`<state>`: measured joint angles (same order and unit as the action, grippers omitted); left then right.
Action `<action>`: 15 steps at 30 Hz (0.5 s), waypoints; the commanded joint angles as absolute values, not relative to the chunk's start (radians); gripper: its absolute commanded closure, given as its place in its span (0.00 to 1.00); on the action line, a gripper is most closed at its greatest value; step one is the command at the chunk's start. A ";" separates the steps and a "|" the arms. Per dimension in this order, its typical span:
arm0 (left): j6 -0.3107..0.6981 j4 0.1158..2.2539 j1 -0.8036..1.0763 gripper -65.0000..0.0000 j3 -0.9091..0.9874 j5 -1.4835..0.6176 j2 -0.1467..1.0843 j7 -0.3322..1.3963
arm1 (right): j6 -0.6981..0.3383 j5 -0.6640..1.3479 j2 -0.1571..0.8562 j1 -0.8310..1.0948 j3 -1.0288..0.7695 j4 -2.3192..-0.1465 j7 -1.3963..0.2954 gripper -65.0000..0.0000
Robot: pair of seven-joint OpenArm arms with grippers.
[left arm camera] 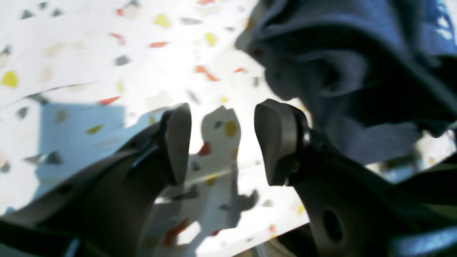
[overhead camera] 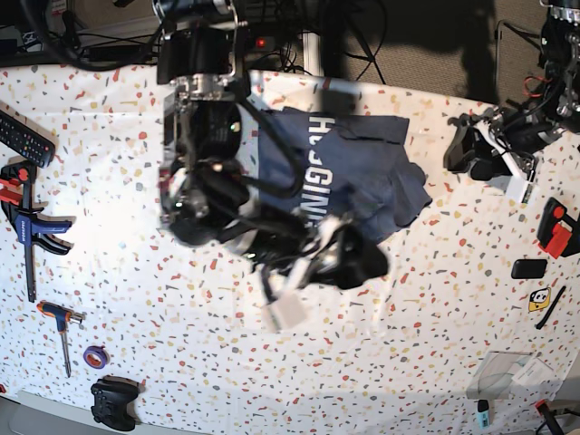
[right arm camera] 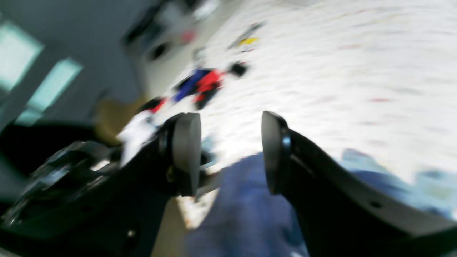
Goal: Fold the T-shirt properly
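The T-shirt [overhead camera: 358, 172] lies crumpled at the back middle of the table, dark blue-grey with white block letters showing on its left part. My right arm reaches over it, blurred by motion. My right gripper [overhead camera: 362, 261] hangs at the shirt's front edge. In the right wrist view the right gripper [right arm camera: 230, 153] is open, with nothing between its fingers and blue T-shirt cloth [right arm camera: 242, 210] below. My left gripper [overhead camera: 458, 149] sits just right of the shirt. The left wrist view shows the left gripper [left arm camera: 221, 142] open and empty over the table, the T-shirt [left arm camera: 357, 71] bunched beside its right finger.
On the terrazzo table's left side lie a remote [overhead camera: 20, 136], a blue clamp [overhead camera: 23, 222], a screwdriver [overhead camera: 60, 319], a tape roll [overhead camera: 93, 356] and a game controller [overhead camera: 113, 401]. At the right edge sit a red-and-black tool [overhead camera: 555, 227] and a plastic bag [overhead camera: 517, 372].
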<state>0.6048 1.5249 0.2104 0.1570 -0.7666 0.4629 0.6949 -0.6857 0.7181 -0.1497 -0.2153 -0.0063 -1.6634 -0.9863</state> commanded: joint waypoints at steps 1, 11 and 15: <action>0.624 1.541 0.199 0.52 0.164 -0.811 0.480 0.685 | -0.698 0.720 -0.157 -0.244 -0.035 -1.682 -0.969 0.58; 0.698 1.681 0.222 0.52 0.163 -1.031 0.473 0.788 | -0.698 0.706 0.070 -0.184 -0.257 -1.681 -0.968 0.58; 0.698 1.786 0.286 0.52 0.163 -1.030 0.469 0.790 | -0.698 0.707 0.135 -0.143 -0.287 -1.681 -0.965 0.58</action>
